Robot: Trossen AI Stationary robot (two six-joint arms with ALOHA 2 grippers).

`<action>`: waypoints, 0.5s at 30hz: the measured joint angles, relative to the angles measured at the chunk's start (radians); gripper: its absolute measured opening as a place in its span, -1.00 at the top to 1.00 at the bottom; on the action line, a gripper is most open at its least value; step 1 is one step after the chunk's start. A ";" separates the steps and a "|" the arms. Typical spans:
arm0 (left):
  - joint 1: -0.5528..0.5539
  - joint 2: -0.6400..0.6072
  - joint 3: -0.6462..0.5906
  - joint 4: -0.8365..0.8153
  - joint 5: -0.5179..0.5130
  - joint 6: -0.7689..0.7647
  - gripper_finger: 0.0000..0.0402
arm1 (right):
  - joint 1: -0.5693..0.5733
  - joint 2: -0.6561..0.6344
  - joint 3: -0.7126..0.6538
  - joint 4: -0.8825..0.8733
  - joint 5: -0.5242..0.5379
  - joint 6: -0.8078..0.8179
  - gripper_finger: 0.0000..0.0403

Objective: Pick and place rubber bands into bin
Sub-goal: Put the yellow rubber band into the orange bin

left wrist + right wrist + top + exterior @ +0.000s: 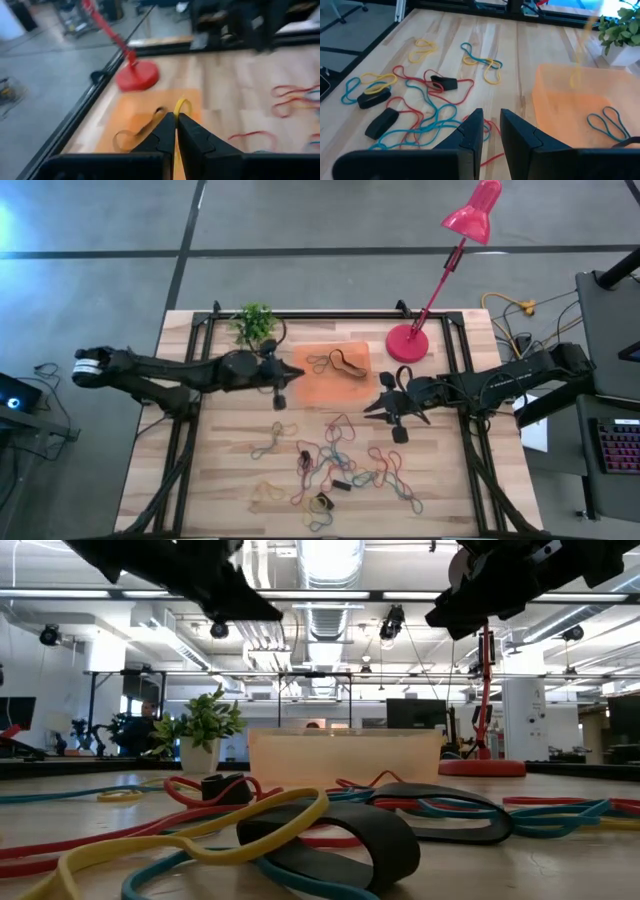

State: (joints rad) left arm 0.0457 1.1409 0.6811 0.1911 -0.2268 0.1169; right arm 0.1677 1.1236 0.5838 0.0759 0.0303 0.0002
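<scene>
Starting on the left: my left gripper [175,131] is over the bin [310,385], at its edge on the plant [255,323] side, fingers pinched tight on a yellow rubber band [182,106]. From the wrist camera I see the loop poking up past the fingertips, hanging above the orange floor of the bin. It reads as near weightless and floppy, so I judge it will droop and could cling to the pads on release rather than drop cleanly.

Inside the bin already lie a few bands [340,362], including a tan loop [131,134] and a blue one [607,123].

Moving right: my right gripper [491,131] hovers just off the bin's corner nearest the loose pile, on the lamp [408,342] side, fingers parted by a narrow gap and holding nothing.

The pile of rubber bands [330,465] sprawls on the table [210,480] in front of the bin, reaching close to its wall: red, blue, yellow loops tangled together, plus a few wide black bands [382,122]. These are soft and stretchy, lying flat, so I'd pinch a single strand where it lies clear of the others; grabbing in the knot would likely drag neighbours along. The nearest red strand [490,128] sits just beyond the right fingertips.
</scene>
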 joint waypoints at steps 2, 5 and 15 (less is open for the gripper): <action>0.032 0.030 0.001 0.036 0.000 0.001 1.00 | 0.000 0.000 0.000 0.009 0.000 -0.001 0.73; 0.081 0.080 0.000 0.061 0.002 0.003 1.00 | 0.000 0.000 0.000 0.014 0.000 -0.003 0.73; 0.189 0.255 0.000 0.177 0.040 0.028 1.00 | 0.000 0.000 0.000 0.013 0.000 -0.003 0.73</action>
State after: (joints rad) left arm 0.2345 1.3956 0.6807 0.3677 -0.1871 0.1449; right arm 0.1679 1.1233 0.5837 0.0885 0.0301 -0.0029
